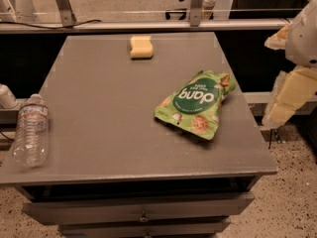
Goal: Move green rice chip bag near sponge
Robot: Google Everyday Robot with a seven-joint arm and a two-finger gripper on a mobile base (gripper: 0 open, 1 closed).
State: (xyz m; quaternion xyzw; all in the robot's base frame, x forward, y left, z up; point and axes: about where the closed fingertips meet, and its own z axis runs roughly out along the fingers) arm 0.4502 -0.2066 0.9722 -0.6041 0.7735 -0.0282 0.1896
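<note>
A green chip bag (pixel 195 103) lies flat on the right half of a grey table (pixel 109 133), tilted, with its white lettering upside down to the camera; its lower corner sits well in from the table's right edge, and its crumpled top end points toward the far right corner. The sponge (pixel 141 47), a small pale-yellow block, rests near the far edge of the table, about midway across; it is well apart from the bag, up and to the left of it, with plain grey tabletop between the two.

A clear water bottle (pixel 29 130) lies on its side by the left edge, its cap toward the far side; it is well apart from both the bag and the sponge, off to one side of the stretch between them. A small white object (pixel 6 97) shows at the left border just beyond the bottle; what it is cannot be told.

The gripper (pixel 290 98) hangs off the table to the right, beyond the right edge and apart from the bag, touching nothing on the tabletop; it holds nothing that can be seen, and it is wide open. Behind the table runs a metal rail (pixel 148 26); below the top are drawers (pixel 143 209), and the floor (pixel 287 197) is speckled.
</note>
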